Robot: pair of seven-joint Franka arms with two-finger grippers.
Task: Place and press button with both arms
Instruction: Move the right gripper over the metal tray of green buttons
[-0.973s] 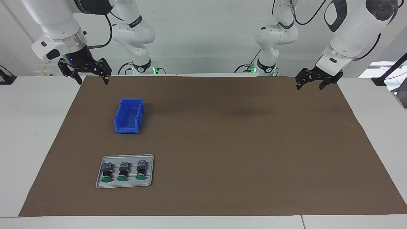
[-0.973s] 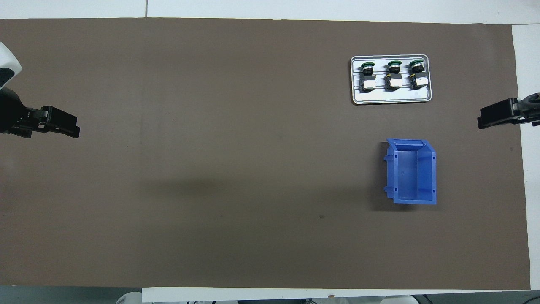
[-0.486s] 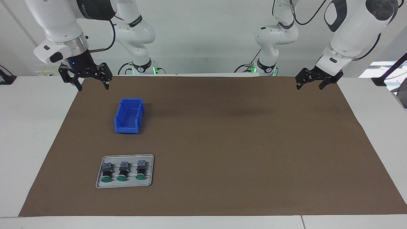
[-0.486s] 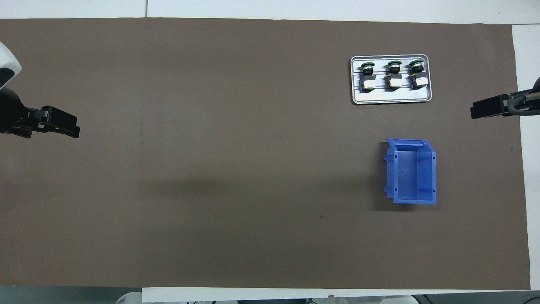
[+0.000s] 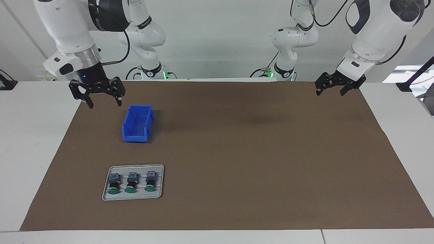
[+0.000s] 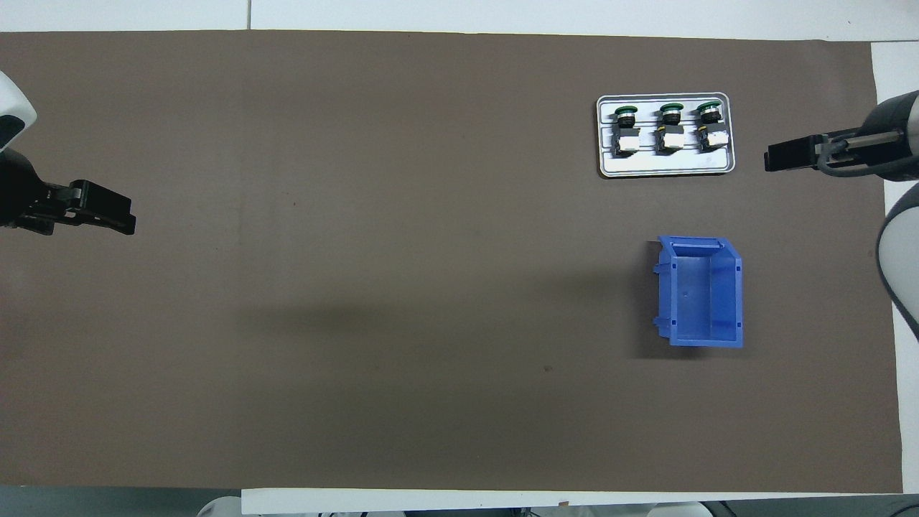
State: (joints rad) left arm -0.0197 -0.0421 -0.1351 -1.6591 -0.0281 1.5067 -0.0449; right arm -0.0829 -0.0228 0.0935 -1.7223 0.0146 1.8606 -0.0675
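While the left arm is waiting over its own corner of the brown mat, its left gripper (image 5: 329, 88) hanging open and empty, the right arm is the one that has been moving. Over the last second the right gripper (image 5: 104, 100) has been swinging out from the mat's edge and sinking lower, and it is now hanging in the air well above the table, its fingers spread wide and holding nothing. To my eye this is the opening of the task: the arm seems to be heading for the tray, with nothing picked up yet.

Farther from the robots than the bin, a shallow grey tray (image 5: 105, 196) is lying toward the right arm's end of the table. Three green-capped buttons are lying in it side by side, the middle button (image 5: 131, 183) among them, all untouched. Nothing is showing inside the bin
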